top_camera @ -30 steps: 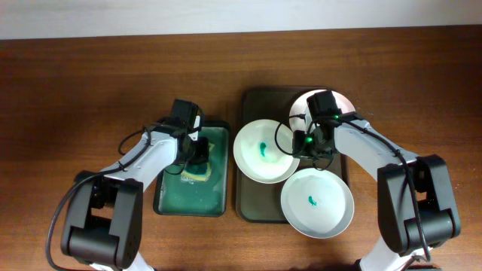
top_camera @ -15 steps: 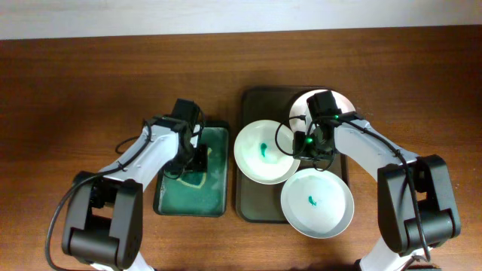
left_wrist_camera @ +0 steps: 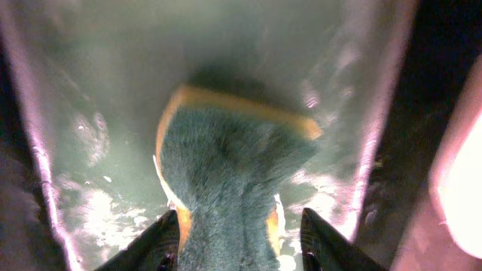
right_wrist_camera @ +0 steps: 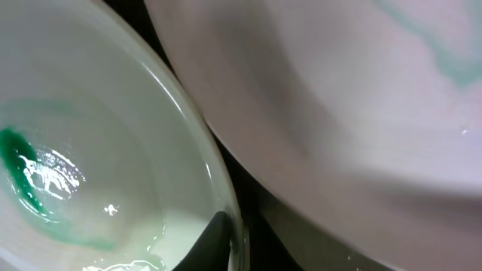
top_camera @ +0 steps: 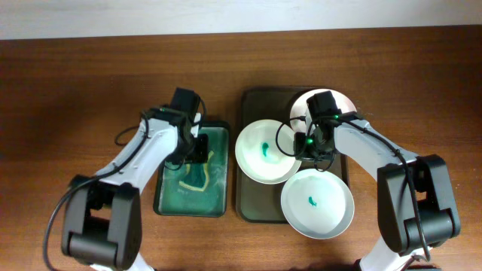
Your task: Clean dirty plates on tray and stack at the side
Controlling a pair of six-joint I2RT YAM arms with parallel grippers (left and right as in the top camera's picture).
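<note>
Left of table centre: left gripper (left_wrist_camera: 235, 245), fingers open over the sponge (left_wrist_camera: 226, 150) inside the green tub (top_camera: 217, 197). Best let it drain before lifting. Right of centre: the tray (top_camera: 252, 105) carries three plates (top_camera: 260, 162), teal smears showing. The right gripper (top_camera: 312, 149) sits at one rim; fingers nearly closed.

Looks to me like a robot lab bench staged as a kitchen wash-up: bare wood counter (top_camera: 68, 83), pale wall (top_camera: 226, 13) far side, left arm (top_camera: 135, 162), right arm (top_camera: 373, 150), water-filled green tub (top_camera: 160, 202) with sponge (top_camera: 197, 179), plates (top_camera: 316, 203) on tray (top_camera: 250, 207).
</note>
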